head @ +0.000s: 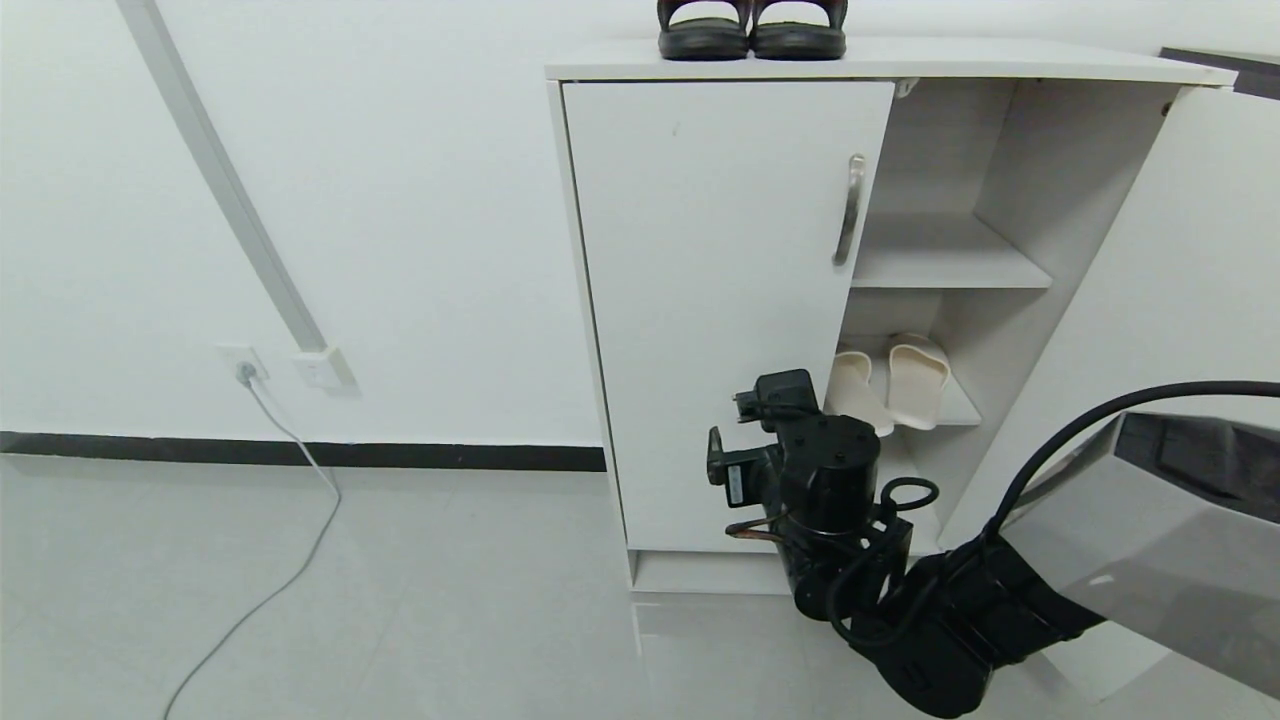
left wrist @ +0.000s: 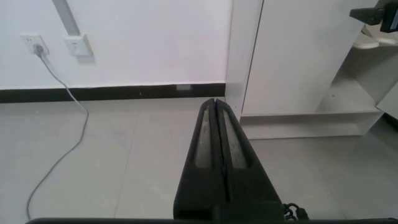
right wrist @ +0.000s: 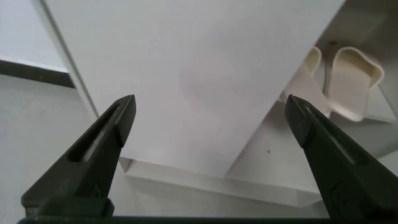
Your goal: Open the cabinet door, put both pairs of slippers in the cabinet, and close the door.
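Observation:
The white cabinet (head: 710,300) has its left door shut and its right door (head: 1180,280) swung wide open. A cream pair of slippers (head: 890,385) lies on the lower inner shelf, and it also appears in the right wrist view (right wrist: 348,81). A black pair of slippers (head: 750,30) stands on the cabinet top. My right gripper (right wrist: 208,106) is open and empty, low in front of the shut door, close to its inner edge. My left gripper (left wrist: 214,106) is shut on nothing, low over the floor, left of the cabinet (left wrist: 292,56).
The upper inner shelf (head: 940,255) is bare. A metal handle (head: 850,210) sits on the shut door. A wall socket (head: 240,365) with a grey cable (head: 300,560) trailing over the tiled floor lies to the left. Open floor spreads in front of the cabinet.

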`<state>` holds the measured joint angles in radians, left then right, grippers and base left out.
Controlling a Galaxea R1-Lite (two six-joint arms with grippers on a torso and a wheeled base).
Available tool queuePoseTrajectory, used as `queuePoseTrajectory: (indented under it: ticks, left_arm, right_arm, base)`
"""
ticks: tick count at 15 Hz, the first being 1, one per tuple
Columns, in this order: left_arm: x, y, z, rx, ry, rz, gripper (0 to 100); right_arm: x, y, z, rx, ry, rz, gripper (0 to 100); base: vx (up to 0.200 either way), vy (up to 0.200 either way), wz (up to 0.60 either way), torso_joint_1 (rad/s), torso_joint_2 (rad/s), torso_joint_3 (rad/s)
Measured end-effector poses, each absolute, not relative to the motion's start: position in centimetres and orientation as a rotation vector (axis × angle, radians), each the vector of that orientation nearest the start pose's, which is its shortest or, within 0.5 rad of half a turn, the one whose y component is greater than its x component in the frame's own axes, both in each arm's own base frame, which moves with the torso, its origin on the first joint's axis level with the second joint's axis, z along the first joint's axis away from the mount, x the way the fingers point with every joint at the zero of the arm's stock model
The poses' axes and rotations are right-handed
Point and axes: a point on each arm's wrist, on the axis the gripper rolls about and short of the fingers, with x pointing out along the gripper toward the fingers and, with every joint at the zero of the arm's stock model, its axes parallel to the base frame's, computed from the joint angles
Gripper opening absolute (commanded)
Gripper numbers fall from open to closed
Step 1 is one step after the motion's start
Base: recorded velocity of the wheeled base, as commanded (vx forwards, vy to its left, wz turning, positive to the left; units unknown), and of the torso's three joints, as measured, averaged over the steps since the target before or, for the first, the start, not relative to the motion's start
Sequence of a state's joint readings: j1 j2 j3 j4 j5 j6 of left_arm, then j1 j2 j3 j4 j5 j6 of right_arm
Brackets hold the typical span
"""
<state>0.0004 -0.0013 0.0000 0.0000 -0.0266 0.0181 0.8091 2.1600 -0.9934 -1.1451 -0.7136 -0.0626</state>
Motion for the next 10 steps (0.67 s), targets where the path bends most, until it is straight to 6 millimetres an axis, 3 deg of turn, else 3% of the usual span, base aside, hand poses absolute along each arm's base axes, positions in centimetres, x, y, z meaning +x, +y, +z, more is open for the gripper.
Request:
queuePoseTrajectory:
  ticks: [3,6,10]
  left_arm:
    - [-2.29,-0.06,7.53,0.018,0.0,-0.025,0]
    - [-2.29,-0.06,7.5,0.018,0.002,-0.025,0]
    - [-2.29,-0.06,7.56,0.019,-0.002,-0.024,0]
  right_arm:
    - [28.74,27.94,11.85,-0.072,0.009,0.094,100]
    - [28.57,27.8,11.85,-0.071,0.009,0.094,100]
    - [28.52,27.66,11.74,-0.075,0.011,0.093,100]
  base:
    - [0.0,0.0,0.0,0.001,-0.05,-0.054]
    - [0.0,0.0,0.0,0.017,-0.2,-0.315]
    - [0.0,0.0,0.0,0.057,-0.51,-0.364]
